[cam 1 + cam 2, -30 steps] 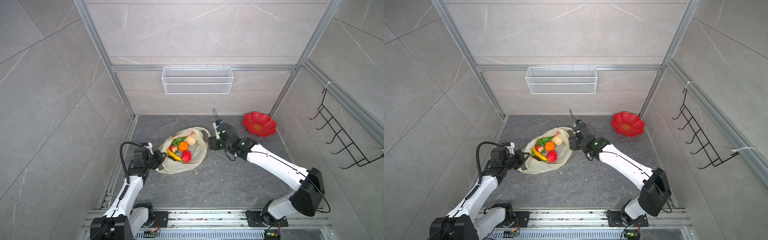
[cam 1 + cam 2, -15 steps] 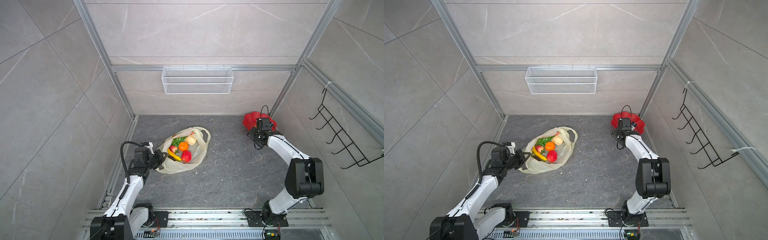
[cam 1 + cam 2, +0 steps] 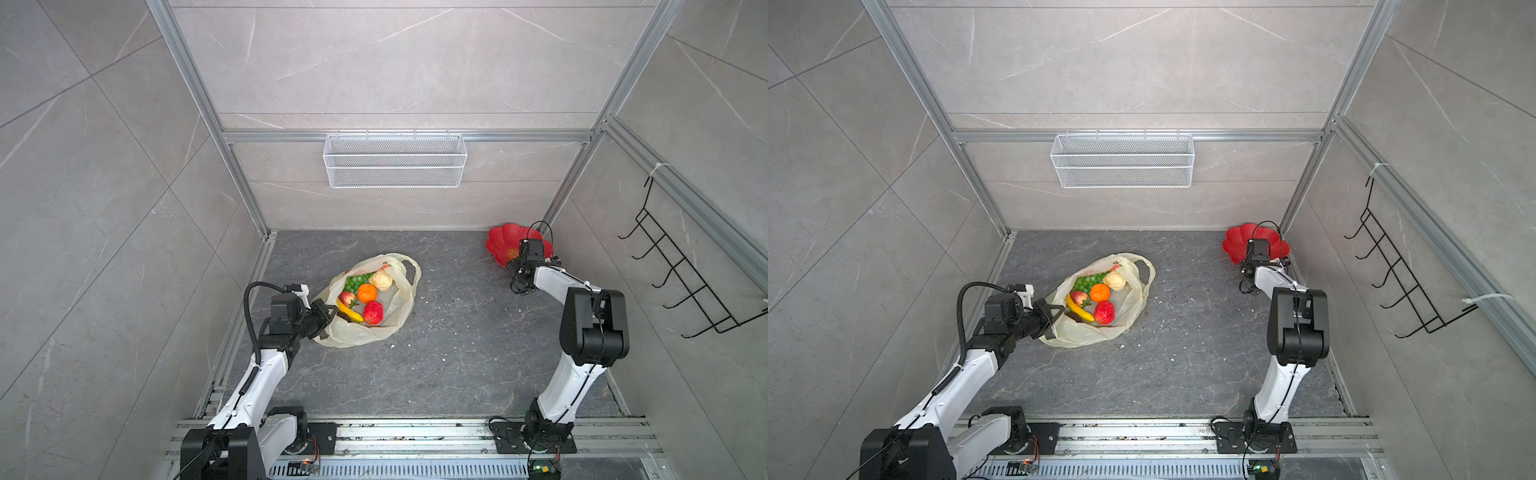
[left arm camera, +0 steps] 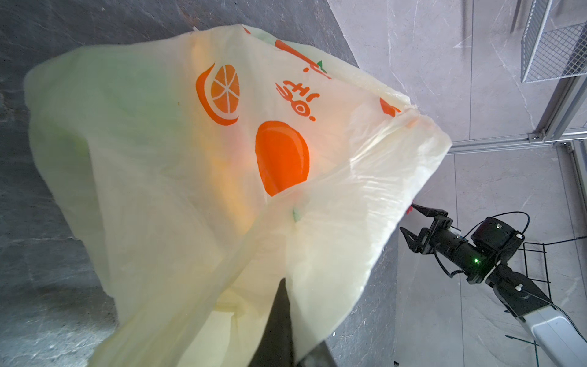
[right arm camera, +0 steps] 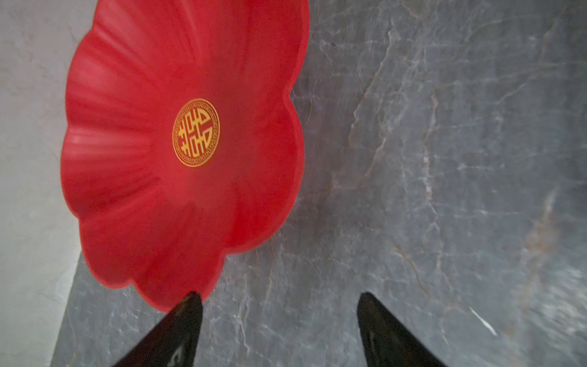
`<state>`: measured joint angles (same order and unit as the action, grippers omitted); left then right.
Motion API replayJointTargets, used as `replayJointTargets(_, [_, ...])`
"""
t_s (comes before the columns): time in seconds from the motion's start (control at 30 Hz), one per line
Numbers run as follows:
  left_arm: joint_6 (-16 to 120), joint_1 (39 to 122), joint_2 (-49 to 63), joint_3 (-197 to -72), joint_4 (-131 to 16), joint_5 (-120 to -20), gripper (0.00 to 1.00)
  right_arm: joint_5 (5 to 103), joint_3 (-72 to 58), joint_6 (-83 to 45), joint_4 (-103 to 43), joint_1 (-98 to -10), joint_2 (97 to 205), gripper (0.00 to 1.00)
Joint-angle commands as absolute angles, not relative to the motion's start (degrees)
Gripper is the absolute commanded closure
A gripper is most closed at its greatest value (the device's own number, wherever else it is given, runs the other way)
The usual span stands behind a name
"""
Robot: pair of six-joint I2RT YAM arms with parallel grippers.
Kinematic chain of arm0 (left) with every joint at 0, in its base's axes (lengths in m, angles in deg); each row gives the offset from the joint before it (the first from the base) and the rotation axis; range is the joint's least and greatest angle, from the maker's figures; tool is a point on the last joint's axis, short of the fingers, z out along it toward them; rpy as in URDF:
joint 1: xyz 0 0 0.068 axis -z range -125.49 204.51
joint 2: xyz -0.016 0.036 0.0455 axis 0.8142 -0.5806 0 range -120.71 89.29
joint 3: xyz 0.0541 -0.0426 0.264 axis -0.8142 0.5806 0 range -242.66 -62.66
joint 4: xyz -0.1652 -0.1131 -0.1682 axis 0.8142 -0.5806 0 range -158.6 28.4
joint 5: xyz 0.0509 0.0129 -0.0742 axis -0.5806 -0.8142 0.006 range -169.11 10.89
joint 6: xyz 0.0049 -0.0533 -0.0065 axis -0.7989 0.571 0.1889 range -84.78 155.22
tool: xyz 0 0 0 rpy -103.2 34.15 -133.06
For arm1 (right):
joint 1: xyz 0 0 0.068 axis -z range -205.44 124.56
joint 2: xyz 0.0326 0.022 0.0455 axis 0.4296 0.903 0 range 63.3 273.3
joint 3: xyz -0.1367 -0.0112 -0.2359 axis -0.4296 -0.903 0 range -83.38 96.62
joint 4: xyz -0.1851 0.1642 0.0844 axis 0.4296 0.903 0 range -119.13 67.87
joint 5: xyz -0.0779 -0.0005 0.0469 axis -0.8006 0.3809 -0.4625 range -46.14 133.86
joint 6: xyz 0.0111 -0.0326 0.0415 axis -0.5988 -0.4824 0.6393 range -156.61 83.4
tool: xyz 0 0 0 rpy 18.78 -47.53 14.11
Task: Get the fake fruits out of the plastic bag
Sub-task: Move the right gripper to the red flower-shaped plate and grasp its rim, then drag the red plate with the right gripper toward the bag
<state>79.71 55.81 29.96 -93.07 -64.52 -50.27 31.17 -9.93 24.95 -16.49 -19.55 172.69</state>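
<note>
Pale-yellow plastic bag [image 3: 353, 335] [image 3: 1077, 336] is lying on the dark stone floor [image 3: 457, 332], left of centre in both top views, its mouth gaping upward. Inside it the fake fruits [image 3: 1099, 293] are resting together: banana [image 3: 350, 313], orange [image 3: 367, 292], green grape bunch [image 3: 356, 282], cream fruit [image 3: 381, 280] and bumpy red fruit [image 3: 372, 311]. The left gripper [image 3: 328, 313] [image 3: 1054, 316] is clamping its jaws together on the bag's near-left edge. The right gripper [image 5: 279, 298] is hovering with jaws wide apart, nothing between them, beside the rim of the red flower-shaped plate [image 5: 127, 190] [image 3: 498, 245] in the far right corner, well apart from the bag.
</note>
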Motion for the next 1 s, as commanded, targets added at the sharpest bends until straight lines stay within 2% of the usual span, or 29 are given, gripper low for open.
replayJointTargets(0.0, [78.75, 56.22, 29.18, -93.61, -62.83, -49.05, 1.0, 30.47, -7.71, 28.44, -19.19, -18.65, 175.0, 0.2])
replayJointTargets(0.27, [78.11, 56.22, 29.79, -93.98, -64.24, -50.15, 1.0, 33.09, -1.86, 33.81, -14.5, -15.8, 181.39, 0.31])
replayJointTargets(0.43, [78.03, 56.27, 29.22, -94.3, -64.58, -50.24, 1.0, 35.28, 1.91, 33.11, -13.87, -14.47, 184.66, 0.45])
replayJointTargets(0.57, [77.83, 56.29, 29.41, -94.58, -65.15, -50.79, 1.0, 38.56, 3.21, 33.64, -13.59, -13.58, 186.59, 0.6])
replayJointTargets(0.7, [77.85, 56.29, 29.34, -95.17, -65.85, -50.9, 1.0, 41.26, -0.82, 35.49, -17.38, -13.1, 184.87, 0.75])
replayJointTargets(0.97, [77.21, 56.48, 30.68, -96.77, -70.47, -52.52, 1.0, 45.49, -10.04, 36.67, -23.61, -13.09, 178.64, 0.92])
